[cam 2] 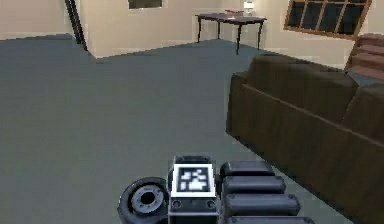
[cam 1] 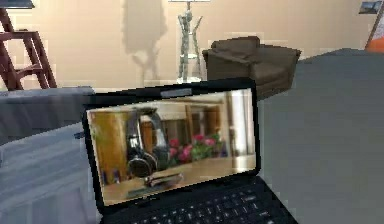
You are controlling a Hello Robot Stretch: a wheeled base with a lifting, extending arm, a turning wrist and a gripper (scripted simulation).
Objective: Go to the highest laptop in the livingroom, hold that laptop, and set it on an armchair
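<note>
An open black laptop [cam 1: 180, 155] is close in the forward view's lower middle, its screen showing a picture of headphones and flowers. It is beside grey-blue upholstery [cam 1: 35, 165] at the lower left. A dark brown armchair [cam 1: 252, 62] stands farther back by the wall, right of the middle. In the arm side view the arm's end with a white marked square [cam 2: 192, 180] sits at the bottom edge. Left of it is the gripper's dark round body [cam 2: 148, 200]. Its far end is not clear, but it holds the laptop.
A red ladder [cam 1: 25, 50] leans at the forward view's left and a pale floor lamp [cam 1: 188, 45] stands by the armchair. In the arm side view a brown sofa [cam 2: 310, 115] lies along the right, a dark table [cam 2: 230, 25] stands at the far wall, and grey floor [cam 2: 110, 100] spreads left.
</note>
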